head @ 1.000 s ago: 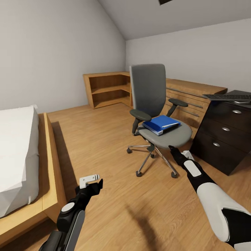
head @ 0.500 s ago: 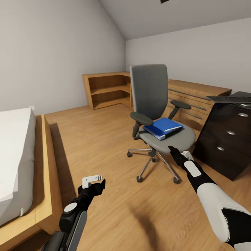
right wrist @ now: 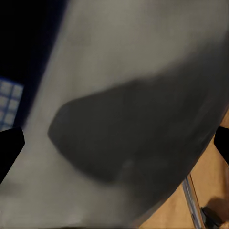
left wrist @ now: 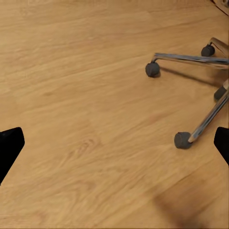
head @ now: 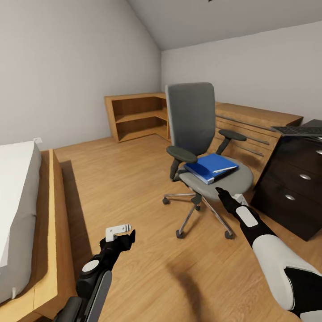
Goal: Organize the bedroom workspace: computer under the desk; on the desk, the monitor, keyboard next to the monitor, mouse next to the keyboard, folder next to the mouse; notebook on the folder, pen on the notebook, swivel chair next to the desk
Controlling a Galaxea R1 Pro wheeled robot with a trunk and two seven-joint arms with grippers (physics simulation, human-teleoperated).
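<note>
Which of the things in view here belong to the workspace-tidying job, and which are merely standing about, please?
Part of the job:
- swivel chair
- folder, lying on the chair seat
- keyboard, on top of the black cabinet

Standing about:
- black drawer cabinet
- wooden corner shelf
- light-wood drawer chest
- bed

Soft, even light fills the room without glare, laying faint shadows on the floor (head: 134,188) beneath the swivel chair (head: 197,134), while the right wrist view is blurred at close range.
</note>
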